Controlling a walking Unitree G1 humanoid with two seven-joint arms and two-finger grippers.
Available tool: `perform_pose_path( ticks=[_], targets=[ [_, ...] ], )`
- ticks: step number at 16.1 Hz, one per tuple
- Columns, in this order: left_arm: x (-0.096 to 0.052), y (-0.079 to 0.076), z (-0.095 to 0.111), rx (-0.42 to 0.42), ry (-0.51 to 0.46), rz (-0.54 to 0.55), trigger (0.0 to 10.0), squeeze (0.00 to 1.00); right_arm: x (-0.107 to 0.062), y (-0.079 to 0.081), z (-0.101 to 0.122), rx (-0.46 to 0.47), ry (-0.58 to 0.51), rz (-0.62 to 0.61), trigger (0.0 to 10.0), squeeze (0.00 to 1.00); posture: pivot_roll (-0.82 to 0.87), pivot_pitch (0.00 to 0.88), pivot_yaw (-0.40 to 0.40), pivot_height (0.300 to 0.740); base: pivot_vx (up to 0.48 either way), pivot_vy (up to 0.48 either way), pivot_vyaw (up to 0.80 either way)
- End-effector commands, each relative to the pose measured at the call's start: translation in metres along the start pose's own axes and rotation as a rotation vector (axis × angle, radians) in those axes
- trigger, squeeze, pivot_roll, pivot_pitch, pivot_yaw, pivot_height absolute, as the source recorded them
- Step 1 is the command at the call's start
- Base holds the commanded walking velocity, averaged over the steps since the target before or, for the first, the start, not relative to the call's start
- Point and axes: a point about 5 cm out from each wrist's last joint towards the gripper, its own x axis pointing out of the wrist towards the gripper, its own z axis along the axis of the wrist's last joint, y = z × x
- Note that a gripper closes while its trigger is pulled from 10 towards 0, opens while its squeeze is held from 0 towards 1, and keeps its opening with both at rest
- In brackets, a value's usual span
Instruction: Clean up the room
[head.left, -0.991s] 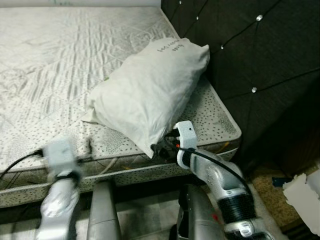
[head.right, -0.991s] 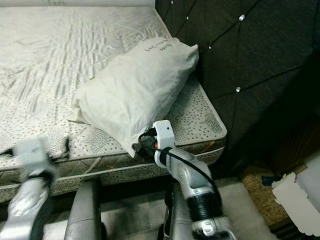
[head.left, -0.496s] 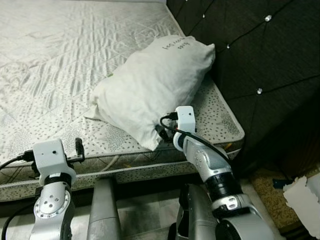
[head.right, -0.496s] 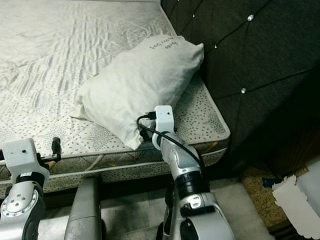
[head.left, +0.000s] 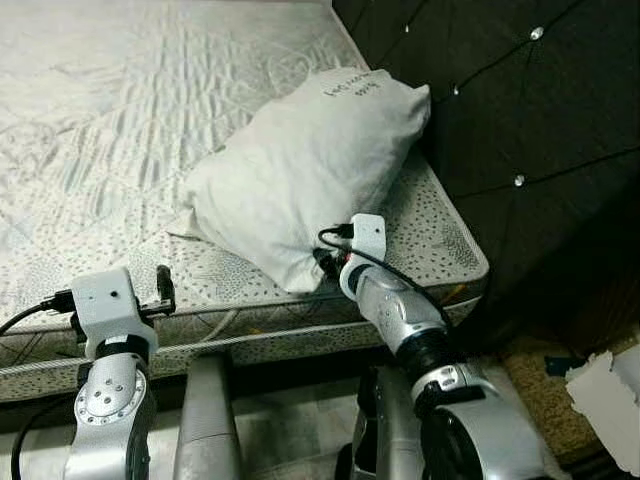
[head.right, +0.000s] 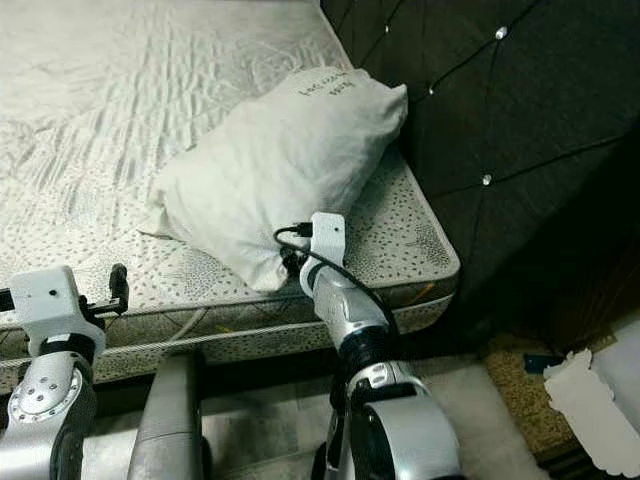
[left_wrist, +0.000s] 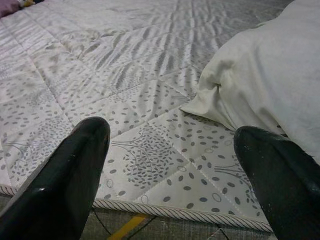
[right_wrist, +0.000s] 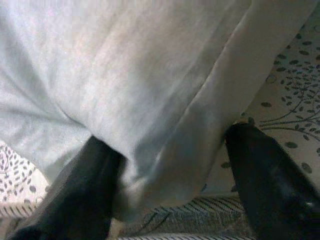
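Observation:
A white pillow (head.left: 310, 170) with handwriting on its far end lies on the bare quilted mattress (head.left: 120, 130), against the dark tufted headboard (head.left: 520, 100). My right gripper (head.left: 325, 265) is at the pillow's near corner, by the mattress's front edge. In the right wrist view that gripper (right_wrist: 170, 137) is open, its two black fingers standing on either side of the pillow corner (right_wrist: 165, 165). My left gripper (head.left: 160, 290) hovers at the mattress's front edge, to the left of the pillow. The left gripper (left_wrist: 172, 130) is open over the patterned fabric, with nothing between its fingers.
The headboard rises as a wall right of the bed. On the floor to the right lie a brown rug (head.left: 540, 380) and white torn paper (head.left: 605, 385). The mattress's piped front edge (head.left: 260, 340) runs just before both arms.
My right gripper has pushed forward onto the pillow's near corner. My left arm has shifted slightly and steadied at the mattress edge. The camera has shifted slightly.

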Motion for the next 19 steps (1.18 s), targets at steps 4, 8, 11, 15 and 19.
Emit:
perform_pose_path(
  ticks=[4,8,11,15,19],
  targets=[
    [0.000,0.001,-0.003,-0.008,0.010,0.016,10.0,0.00,0.005,0.042,0.013,0.092,-0.055,0.059,0.0,0.00,0.24,0.067,-0.116,0.556,0.000,0.000,0.00],
    [0.005,-0.001,-0.001,-0.013,-0.002,0.009,10.0,0.00,0.008,0.031,0.017,0.119,-0.091,0.010,0.0,0.00,0.23,0.036,-0.108,0.556,0.000,0.000,0.00],
    [0.009,-0.006,0.000,-0.020,-0.011,-0.006,10.0,0.00,0.009,0.018,0.023,0.115,-0.119,-0.019,0.0,0.00,0.22,0.015,-0.100,0.556,0.000,0.000,0.00],
    [0.015,-0.007,0.004,-0.024,-0.039,-0.005,10.0,0.00,0.008,0.023,0.032,0.043,-0.194,0.051,0.0,0.00,0.22,0.000,-0.093,0.556,0.000,0.000,0.00],
    [0.023,-0.011,0.009,-0.038,-0.055,-0.007,10.0,0.00,0.006,-0.005,0.056,0.005,-0.268,0.007,0.0,0.00,0.21,0.000,-0.078,0.556,0.000,0.000,0.00]
  ],
)
